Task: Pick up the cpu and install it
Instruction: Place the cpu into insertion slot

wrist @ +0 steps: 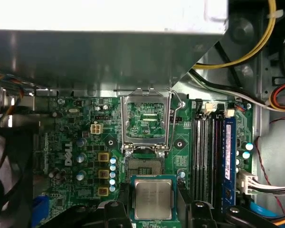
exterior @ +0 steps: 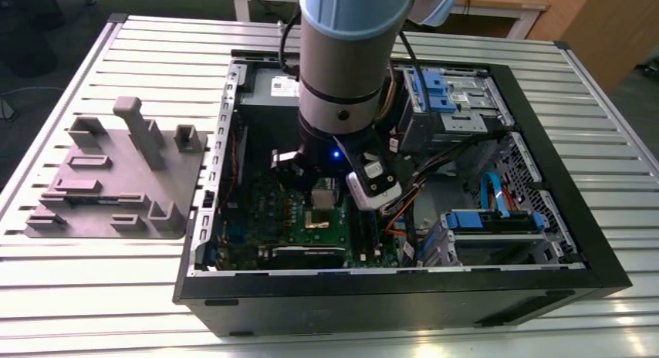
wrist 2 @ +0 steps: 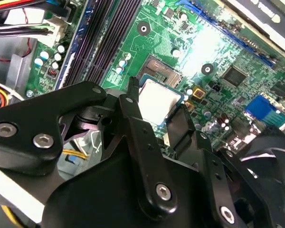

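Observation:
The cpu [wrist: 153,197], a small square chip with a silvery top and a dark rim, sits between my gripper's black fingers [wrist: 122,202] in both wrist views. My gripper [wrist 2: 157,105] is shut on the cpu [wrist 2: 156,95], one finger on each of two opposite edges. The chip hangs level just above the green motherboard [wrist: 76,142], beside the open socket [wrist: 143,166] and a little off its centre. The socket's metal frame [wrist: 146,118] is flipped up and its lever is raised. In the exterior view my gripper [exterior: 324,192] is low inside the open computer case [exterior: 576,242].
A large grey metal box [wrist: 104,52] overhangs the board just beyond the socket. Memory slots [wrist: 206,156] and cable bundles [wrist: 256,38] lie to one side of the socket, a fan [wrist 2: 270,156] to the other. A grey fixture block [exterior: 113,180] lies on the slatted table at the exterior view's left.

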You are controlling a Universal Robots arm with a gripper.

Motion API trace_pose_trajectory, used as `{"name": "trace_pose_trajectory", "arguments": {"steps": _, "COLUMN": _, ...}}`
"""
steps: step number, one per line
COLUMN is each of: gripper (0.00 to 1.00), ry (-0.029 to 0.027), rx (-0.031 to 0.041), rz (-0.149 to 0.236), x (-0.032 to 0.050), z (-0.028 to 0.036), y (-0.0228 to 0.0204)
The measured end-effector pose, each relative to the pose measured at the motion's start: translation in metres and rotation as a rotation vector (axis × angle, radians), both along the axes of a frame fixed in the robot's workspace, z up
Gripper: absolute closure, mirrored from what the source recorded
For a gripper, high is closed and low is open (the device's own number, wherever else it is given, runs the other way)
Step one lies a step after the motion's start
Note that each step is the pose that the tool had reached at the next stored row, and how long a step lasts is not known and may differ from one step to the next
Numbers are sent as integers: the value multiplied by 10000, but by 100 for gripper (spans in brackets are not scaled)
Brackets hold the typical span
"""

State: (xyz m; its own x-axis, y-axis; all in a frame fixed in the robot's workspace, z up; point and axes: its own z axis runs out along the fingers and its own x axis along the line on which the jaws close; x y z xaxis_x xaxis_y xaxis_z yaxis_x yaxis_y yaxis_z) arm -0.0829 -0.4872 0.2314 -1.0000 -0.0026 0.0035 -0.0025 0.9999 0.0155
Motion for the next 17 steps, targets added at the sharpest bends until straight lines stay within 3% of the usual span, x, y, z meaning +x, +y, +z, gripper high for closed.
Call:
{"name": "trace_pose_trajectory", "arguments": {"steps": 3, "gripper": 53, "ry": 0, "rx": 2, "rz": 1, "x": 1, "z": -46, "y": 0}}
{"name": "trace_pose_trajectory", "arguments": {"steps": 17, "gripper": 53, "ry": 1, "rx": 1, "rz": 1, "x": 1, "z": -52, "y": 0}}
